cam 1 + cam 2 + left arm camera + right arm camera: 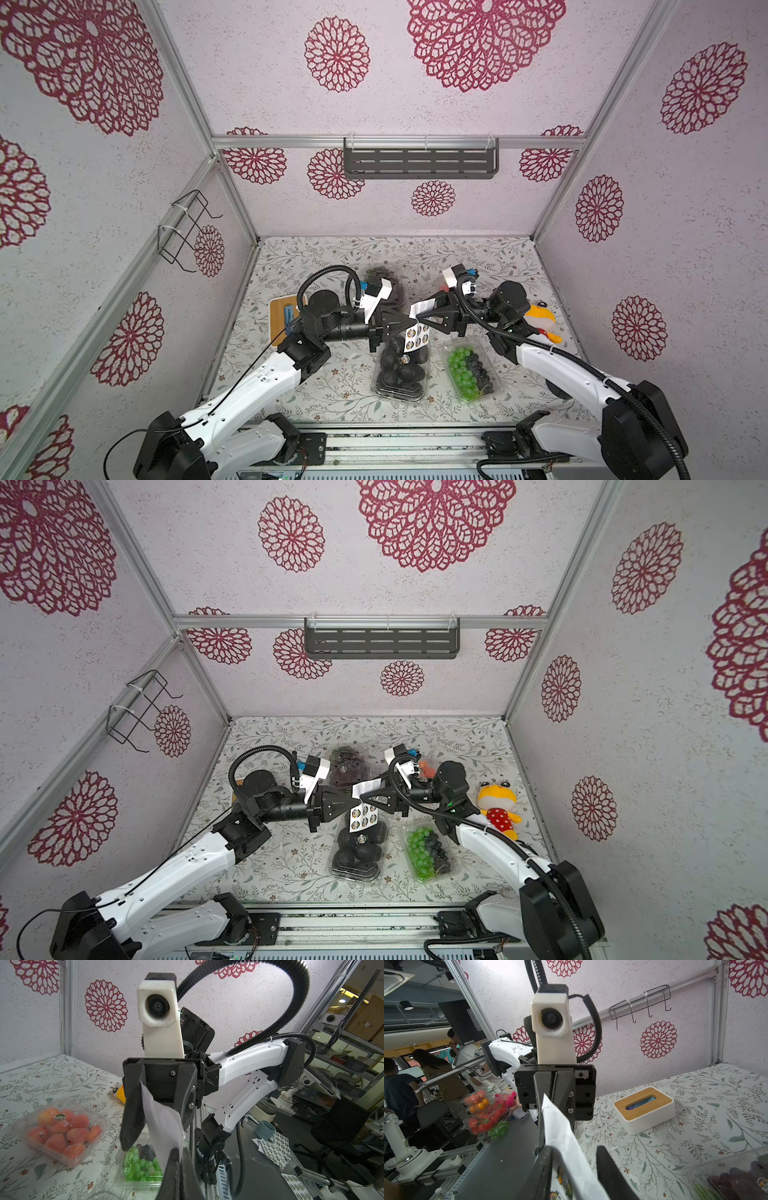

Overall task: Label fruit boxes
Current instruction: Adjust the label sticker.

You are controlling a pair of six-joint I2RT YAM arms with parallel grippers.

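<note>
Both grippers meet in mid-air over the box of black round fruits (401, 370). My left gripper (177, 1152) is shut on the edge of a white sticker sheet (417, 332). The sheet runs between the parted fingers of my right gripper (574, 1148), which is open, and lies against one finger (546, 1167). The green-and-black grape box (471, 372) sits to the right. The dark purple grape box (349, 766) and the box of red-orange round fruits stand further back, partly hidden by the arms. Round stickers show on the black-fruit, red-orange-fruit and purple-grape lids.
A white box with a wooden lid (643, 1108) stands at the left of the table. A yellow plush toy (498, 808) lies at the right, behind my right arm. A dark shelf (419, 160) hangs on the back wall and a wire rack (185, 232) on the left wall.
</note>
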